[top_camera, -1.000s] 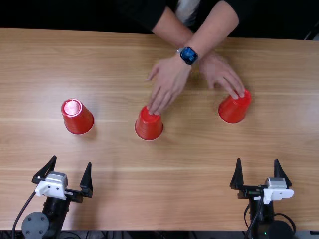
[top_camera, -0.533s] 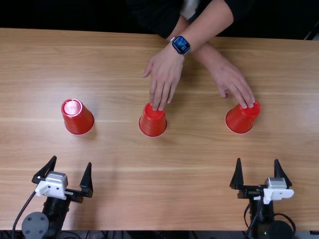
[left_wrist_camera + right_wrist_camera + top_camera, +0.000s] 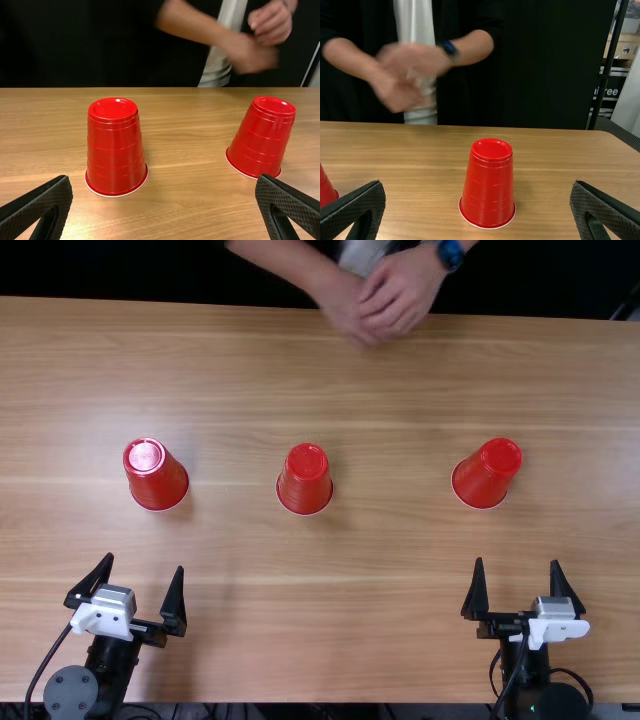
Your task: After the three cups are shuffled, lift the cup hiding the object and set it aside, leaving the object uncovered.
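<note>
Light wooden table [image 3: 320, 370] carries three red cups mouth-down in a row, well apart: left cup [image 3: 153, 475], middle cup [image 3: 304, 480], right cup [image 3: 486, 473]. Your left gripper [image 3: 141, 567] sits at the near edge before the left cup, fingers spread wide and empty. Your right gripper [image 3: 515, 566] sits likewise before the right cup.

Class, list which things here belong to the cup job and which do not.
Belong to the job: left cup, middle cup, right cup, left gripper, right gripper.
Just there: wooden table; person's hands at the far edge, touching no cup.
</note>
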Available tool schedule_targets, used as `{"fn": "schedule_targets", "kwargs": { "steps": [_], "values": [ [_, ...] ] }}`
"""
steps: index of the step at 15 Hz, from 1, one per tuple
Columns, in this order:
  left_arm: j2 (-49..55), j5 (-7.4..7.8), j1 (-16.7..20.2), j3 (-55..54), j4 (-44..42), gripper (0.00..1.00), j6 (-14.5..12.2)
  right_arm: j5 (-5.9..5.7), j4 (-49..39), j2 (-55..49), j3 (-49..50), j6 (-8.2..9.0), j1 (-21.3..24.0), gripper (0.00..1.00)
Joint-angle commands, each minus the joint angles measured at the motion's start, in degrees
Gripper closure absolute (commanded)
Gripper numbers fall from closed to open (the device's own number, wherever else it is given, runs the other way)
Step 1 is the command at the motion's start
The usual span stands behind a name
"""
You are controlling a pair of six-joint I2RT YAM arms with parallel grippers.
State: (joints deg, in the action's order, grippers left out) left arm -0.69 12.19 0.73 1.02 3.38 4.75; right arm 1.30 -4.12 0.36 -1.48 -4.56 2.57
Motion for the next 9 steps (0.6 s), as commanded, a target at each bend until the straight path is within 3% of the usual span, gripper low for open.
{"fn": "schedule_targets", "kwargs": {
  "steps": [1,9],
  "values": [
    [0.69,0.79,-0.38,-1.02,1.79,0.00,-0.22,-0.03,-0.25,-0.36,0.60,0.13,0.68,0.00],
    [0.69,1.00,-0.38,-1.02,1.79,0.00,0.41,-0.03,-0.14,-0.36,0.60,0.13,0.68,0.00]
  ]
}}
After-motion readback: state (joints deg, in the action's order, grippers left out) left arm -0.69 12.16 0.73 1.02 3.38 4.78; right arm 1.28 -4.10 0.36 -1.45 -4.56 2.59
